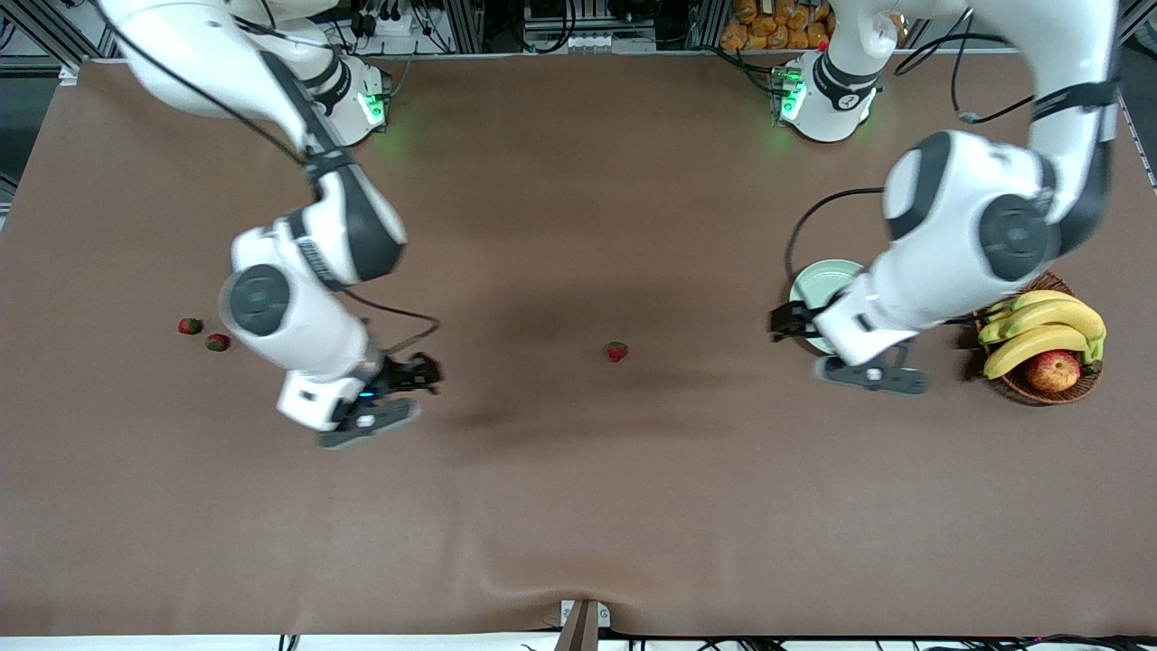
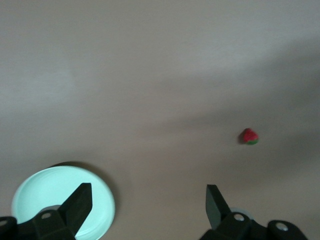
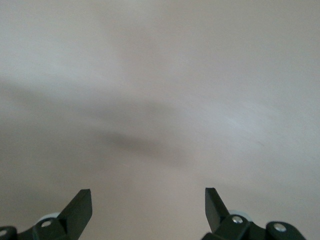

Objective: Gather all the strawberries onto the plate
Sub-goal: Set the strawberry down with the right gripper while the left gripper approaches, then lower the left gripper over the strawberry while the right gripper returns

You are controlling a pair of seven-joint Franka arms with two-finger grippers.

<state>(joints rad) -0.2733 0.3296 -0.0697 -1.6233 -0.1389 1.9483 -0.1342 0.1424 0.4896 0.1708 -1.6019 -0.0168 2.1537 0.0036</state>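
Observation:
Three strawberries lie on the brown table. One strawberry point(image 1: 616, 352) point(image 2: 250, 136) is near the middle; two more point(image 1: 190, 325) point(image 1: 217, 343) lie close together toward the right arm's end. The pale mint plate point(image 1: 824, 278) point(image 2: 45, 192) sits toward the left arm's end, partly hidden under the left arm. My left gripper point(image 1: 845, 357) point(image 2: 147, 200) hangs open and empty over the plate's edge. My right gripper point(image 1: 375, 402) point(image 3: 148, 202) hangs open and empty over bare table, between the pair and the middle strawberry.
A brown wicker basket point(image 1: 1021, 389) with bananas point(image 1: 1044, 327) and an apple point(image 1: 1053, 371) stands beside the plate, at the left arm's end of the table. Both robot bases stand along the table edge farthest from the front camera.

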